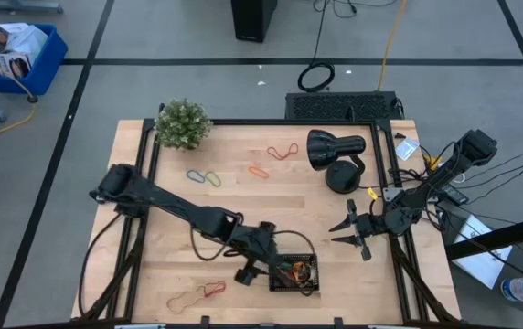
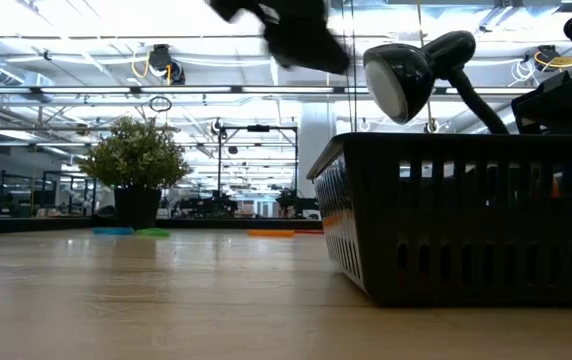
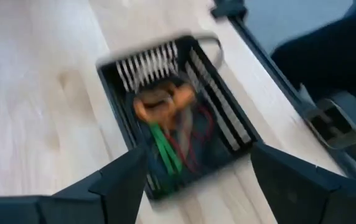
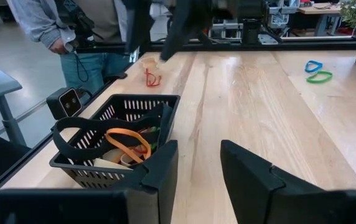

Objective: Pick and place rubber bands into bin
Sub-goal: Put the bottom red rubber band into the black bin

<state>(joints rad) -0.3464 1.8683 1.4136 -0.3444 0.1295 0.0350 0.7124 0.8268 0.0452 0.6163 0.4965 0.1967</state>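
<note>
The bin (image 1: pixel 309 277) is a small black slotted basket near the table's front edge. It holds orange, green and red rubber bands and a black loop (image 3: pixel 165 124). It also shows in the right wrist view (image 4: pixel 119 134) and the low view (image 2: pixel 466 215). My left gripper (image 1: pixel 263 269) hovers above the bin's left side, open and empty (image 3: pixel 196 180). My right gripper (image 1: pixel 339 232) waits to the right of the bin, open and empty (image 4: pixel 200 168). Loose bands lie on the table: red and tan ones (image 1: pixel 199 292) at the front left, blue and green ones (image 1: pixel 204 176), an orange one (image 1: pixel 258 170) and a red one (image 1: pixel 282 152).
A black desk lamp (image 1: pixel 335 153) stands at the back right and a potted plant (image 1: pixel 182 123) at the back left corner. A person (image 4: pixel 78 31) stands beyond the table's front edge. Bare wood lies between the bin and the far bands.
</note>
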